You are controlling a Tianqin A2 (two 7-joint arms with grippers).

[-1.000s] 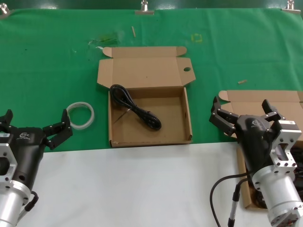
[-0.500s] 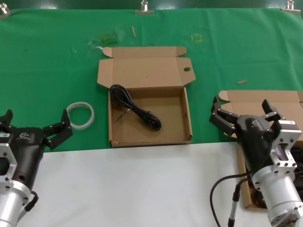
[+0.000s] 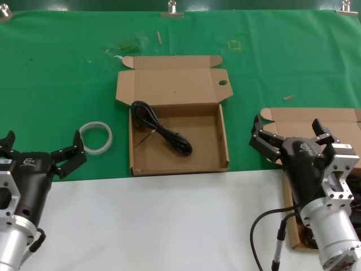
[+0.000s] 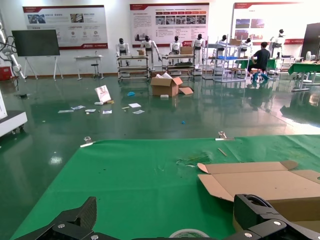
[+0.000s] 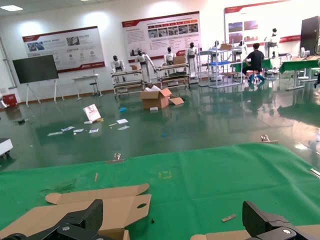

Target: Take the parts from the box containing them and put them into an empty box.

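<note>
I see one black cable (image 3: 162, 129) coiled in the holed box (image 3: 177, 138) mid-bench. My left gripper (image 3: 40, 151) hovers near the bench's left edge, fingers spread, empty. My right gripper (image 3: 289, 135) hovers open above the plain-flapped box (image 3: 307, 119) at the right edge.
</note>
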